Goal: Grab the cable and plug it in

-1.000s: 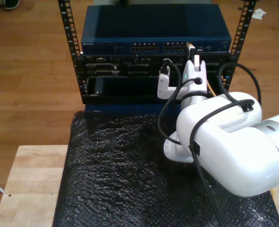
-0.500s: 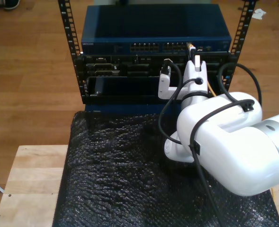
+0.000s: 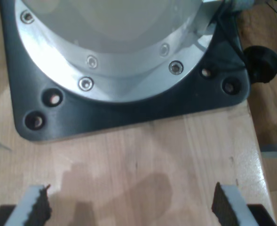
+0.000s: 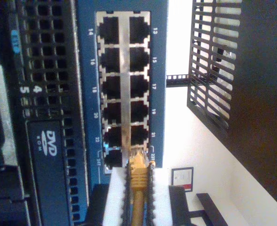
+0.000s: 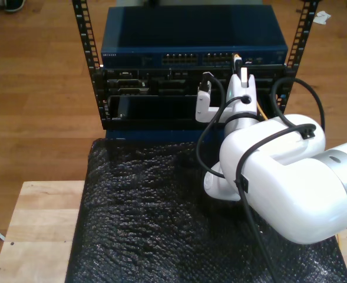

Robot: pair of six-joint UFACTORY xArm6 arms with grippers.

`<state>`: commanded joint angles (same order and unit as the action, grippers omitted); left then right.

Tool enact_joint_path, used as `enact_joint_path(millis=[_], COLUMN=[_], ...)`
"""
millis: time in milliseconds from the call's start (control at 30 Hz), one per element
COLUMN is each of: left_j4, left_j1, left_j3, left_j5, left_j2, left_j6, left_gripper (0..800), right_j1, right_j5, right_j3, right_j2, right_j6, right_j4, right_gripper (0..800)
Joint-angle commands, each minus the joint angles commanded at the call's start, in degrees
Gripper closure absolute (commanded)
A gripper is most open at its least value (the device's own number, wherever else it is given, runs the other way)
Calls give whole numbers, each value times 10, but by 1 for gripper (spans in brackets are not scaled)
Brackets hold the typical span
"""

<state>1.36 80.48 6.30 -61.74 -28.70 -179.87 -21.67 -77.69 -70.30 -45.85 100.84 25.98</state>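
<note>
The yellow cable (image 4: 138, 193) runs between the fingers (image 4: 117, 200) of my second gripper (image 4: 137, 175), which is shut on it. Its clear plug tip (image 4: 137, 155) sits right at the highest-numbered end of the port block on the blue switch (image 4: 89, 94), by ports 23 and 24; whether it is seated I cannot tell. In the exterior view my second gripper (image 5: 240, 66) reaches the switch front (image 5: 194, 59) with the cable (image 5: 237, 57) at its tip. My first gripper (image 3: 131, 207) stands open over bare wood, its fingertips (image 3: 35, 207) wide apart.
The black rack (image 5: 91, 65) holds the switch and black units with a DVD drive (image 4: 49, 165). A black bubble-wrap mat (image 5: 144, 218) covers the wooden table (image 5: 37, 230). Thick black arm cables (image 5: 205, 135) loop near the wrist. A black base plate (image 3: 129, 113) with a silver flange lies ahead of my first gripper.
My second gripper has crept slightly toward the switch front with the cable in it. Nothing else has moved.
</note>
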Motion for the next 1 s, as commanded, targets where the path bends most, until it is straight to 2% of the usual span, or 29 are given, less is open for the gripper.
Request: enact_joint_path(millis=[833,867,1000], left_j4=[0,0,0], left_j1=[0,0,0], left_j3=[0,0,0], left_j5=[0,0,0], left_j2=[0,0,0], left_j6=[0,0,0], left_gripper=[0,0,0], right_j1=[11,11,12], right_j5=[8,8,8], right_j3=[-20,-20,-16], right_j2=[-9,-9,-7], right_j6=[-2,-2,-3], right_j4=[-18,-18,-30], right_gripper=[800,793,624])
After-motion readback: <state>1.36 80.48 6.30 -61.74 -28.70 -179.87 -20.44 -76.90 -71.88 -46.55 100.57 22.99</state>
